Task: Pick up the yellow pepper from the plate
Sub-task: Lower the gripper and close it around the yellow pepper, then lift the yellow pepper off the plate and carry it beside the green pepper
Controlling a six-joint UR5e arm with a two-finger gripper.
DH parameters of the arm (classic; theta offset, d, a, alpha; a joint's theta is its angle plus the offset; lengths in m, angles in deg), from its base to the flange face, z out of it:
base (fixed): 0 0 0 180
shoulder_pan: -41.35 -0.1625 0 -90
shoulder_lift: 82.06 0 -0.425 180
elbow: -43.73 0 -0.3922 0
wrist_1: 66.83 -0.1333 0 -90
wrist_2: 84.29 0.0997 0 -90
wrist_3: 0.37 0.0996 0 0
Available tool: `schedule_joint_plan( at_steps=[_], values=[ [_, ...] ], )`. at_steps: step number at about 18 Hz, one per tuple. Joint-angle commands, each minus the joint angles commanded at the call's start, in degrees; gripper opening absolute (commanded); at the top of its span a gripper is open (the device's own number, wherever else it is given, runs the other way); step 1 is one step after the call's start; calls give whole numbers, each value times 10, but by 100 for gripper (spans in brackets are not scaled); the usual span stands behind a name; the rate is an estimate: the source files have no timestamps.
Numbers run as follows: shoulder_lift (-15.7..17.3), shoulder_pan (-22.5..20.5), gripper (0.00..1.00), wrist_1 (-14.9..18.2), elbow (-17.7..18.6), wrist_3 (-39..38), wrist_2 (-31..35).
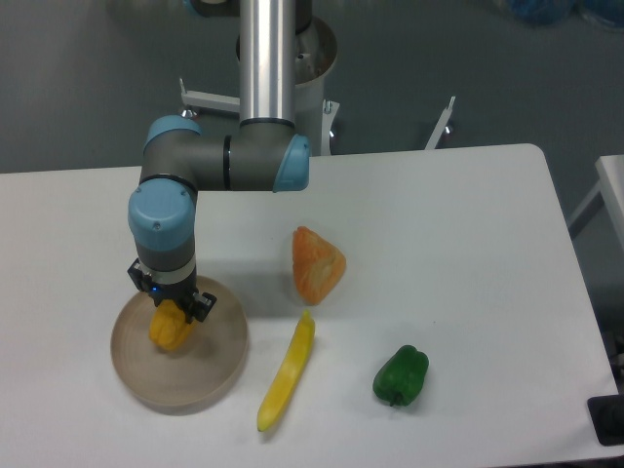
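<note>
Surface: white, carrying all 5 items; the plate sits at its front-left.
Arm: reaching down over the plate's far-left part, wrist vertical.
Plate: round, tan, low rim.
Long yellow vegetable: just right of the plate, apart from it.
Orange piece: right of the plate and further back.
Green pepper: well right of the plate.
Yellow pepper: on the plate, left of centre, top tucked under the end effector.
End effector: down on the pepper, fingers drawn in at its top; looks clenched on it, though contact is hidden.
Risk: a shallow pinch near the stem could let the rounded pepper slip out on the lift and roll off the plate.
</note>
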Motion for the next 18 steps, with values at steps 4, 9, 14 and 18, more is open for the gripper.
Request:
schedule_joint_plan(
  at_steps=[4,9,14,18],
  values=[
    [4,0,52,0,-4,4,0],
    [25,-17,52,4,-15,54,1],
    [45,-75,52,11,-29,140,28],
    [46,-126,52,9,-47,207,44]
  ],
)
